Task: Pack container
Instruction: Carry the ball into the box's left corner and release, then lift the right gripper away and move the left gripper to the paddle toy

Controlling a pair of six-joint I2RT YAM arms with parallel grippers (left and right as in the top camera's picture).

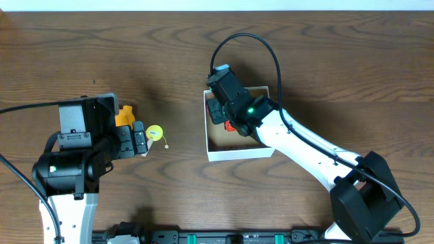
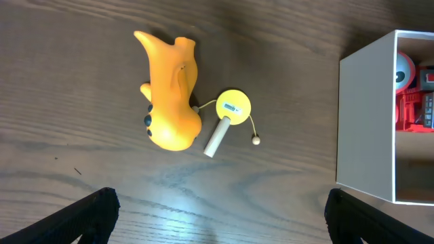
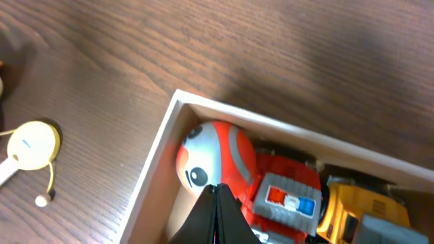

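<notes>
Container (image 1: 239,154) on the worktop (image 1: 169,41) has the right end effector (image 3: 217,203), fingers together, over its red toy cars (image 3: 285,196). Left end effector (image 2: 218,215), fingers apart, hovers above the orange animal toy (image 2: 169,95); its rounded body could slip.

Orange toy (image 2: 169,95) lies just beside yellow stick-handled disc (image 2: 232,107) on dark wooden table (image 2: 68,81).

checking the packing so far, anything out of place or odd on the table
Nothing looks damaged or spilled. Two toys lie outside the container, on the table to its left: an orange figure and a small yellow rattle drum right beside it.
</notes>
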